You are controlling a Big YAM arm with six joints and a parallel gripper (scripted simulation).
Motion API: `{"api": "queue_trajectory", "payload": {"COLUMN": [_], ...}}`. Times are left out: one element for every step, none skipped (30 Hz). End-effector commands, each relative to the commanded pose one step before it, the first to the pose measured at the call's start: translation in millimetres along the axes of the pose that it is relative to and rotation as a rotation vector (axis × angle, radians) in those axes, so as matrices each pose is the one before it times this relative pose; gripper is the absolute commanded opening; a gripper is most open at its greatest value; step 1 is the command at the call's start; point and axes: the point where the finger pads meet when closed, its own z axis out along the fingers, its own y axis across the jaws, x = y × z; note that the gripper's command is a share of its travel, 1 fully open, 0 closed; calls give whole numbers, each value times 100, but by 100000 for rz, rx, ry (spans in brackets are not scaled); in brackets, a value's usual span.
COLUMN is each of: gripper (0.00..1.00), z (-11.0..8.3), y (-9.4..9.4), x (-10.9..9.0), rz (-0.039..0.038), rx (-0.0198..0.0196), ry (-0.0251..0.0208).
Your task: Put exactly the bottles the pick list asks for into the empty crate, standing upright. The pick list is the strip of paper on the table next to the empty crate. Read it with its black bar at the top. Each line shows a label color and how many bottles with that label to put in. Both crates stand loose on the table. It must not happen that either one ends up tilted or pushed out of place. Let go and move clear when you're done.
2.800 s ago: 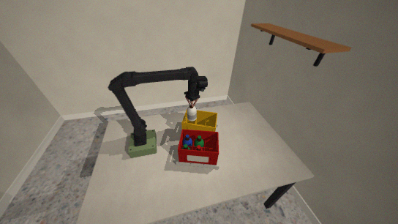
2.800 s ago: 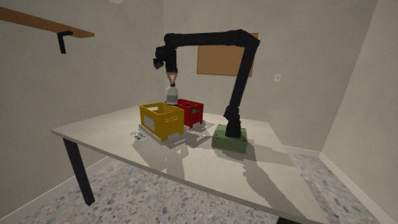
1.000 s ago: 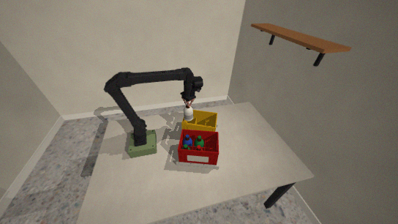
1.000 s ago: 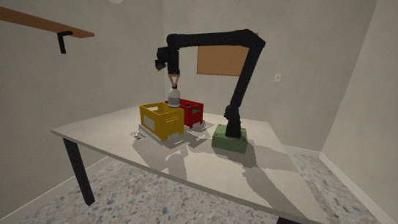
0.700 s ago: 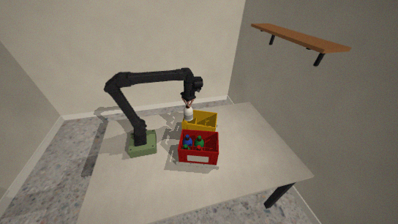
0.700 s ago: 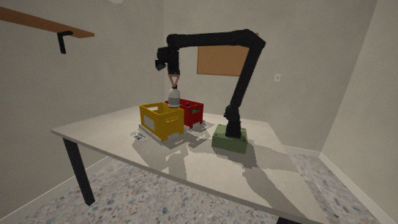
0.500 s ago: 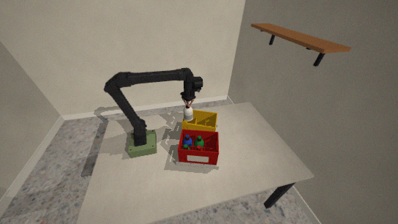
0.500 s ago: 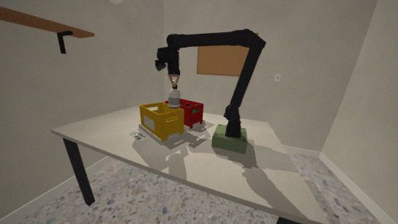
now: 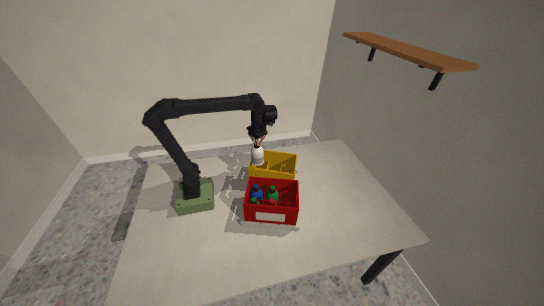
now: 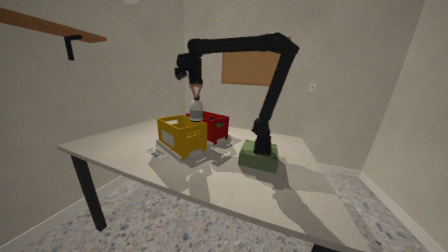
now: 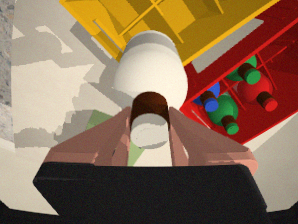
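pick list (image 10: 156, 152) marks too small, held bottle's (image 11: 148, 70) label hidden

Matt plastic crates (image 9: 280, 165); wooden shelf (image 9: 410, 51)

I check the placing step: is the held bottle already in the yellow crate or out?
Out. The bottle hangs upright from the gripper, above the yellow crate rim.

Open from above into yellow plastic crate (image 9: 285, 161), only thin inner dividers; red plastic crate (image 9: 272, 213) beside it with a gap between, crowded with bottles.
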Motion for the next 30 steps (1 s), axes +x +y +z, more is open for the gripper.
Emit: {"api": "queue_trajectory", "payload": {"gripper": [0, 0, 0, 0, 0, 0, 0, 0, 0, 0, 0, 0, 0, 0, 0, 0, 0, 0, 0, 0, 0, 0, 0, 0, 0, 0, 0, 0, 0, 0], "z": [-1864, -84, -6, 32, 72, 94, 72, 43, 35, 59, 83, 0, 0, -1261, -165, -99, -59, -18, -22, -69, -112, -103, -56, -29, -52, -98, 3, 3, 0, 0], "y": [-33, -47, -29, -25, -6, 23, -12, -22, -23, -18, -17, 0, 0, -276, -75, -52, -26, -16, -41, -49, -46, -19, -3, -15, -38, -45, -7, 4, 0, 0], "x": [18, -76, -29, 2, 60, 138, 38, 11, 5, 23, 45, 0, 0, -629, -108, -72, -51, -21, -14, -51, -88, -93, -60, -31, -41, -77, -23, -25, 0, 0], "rz": [730, -4, 0, 2, 4, 9, 2, 2, 2, 2, 3, 0, 0, -30, -3, -2, -37, -65, 1, -1, -21, -88, -106, -57, -3, -3, -23, -61, 0, 0], "rx": [2227, 122, 46, 8, -76, -202, -43, -4, 5, -20, -47, 0, 0, 1046, 184, 118, 47, 34, 43, 91, 132, 118, 69, 44, 73, 120, 13, 10, 0, 0], "ry": [-5341, -292, -106, -12, 196, 501, 112, 17, -3, 56, 123, 0, 0, -2491, -425, -269, -186, -76, -83, -201, -308, -288, -174, -103, -159, -273, -33, -33, 0, 0]}}
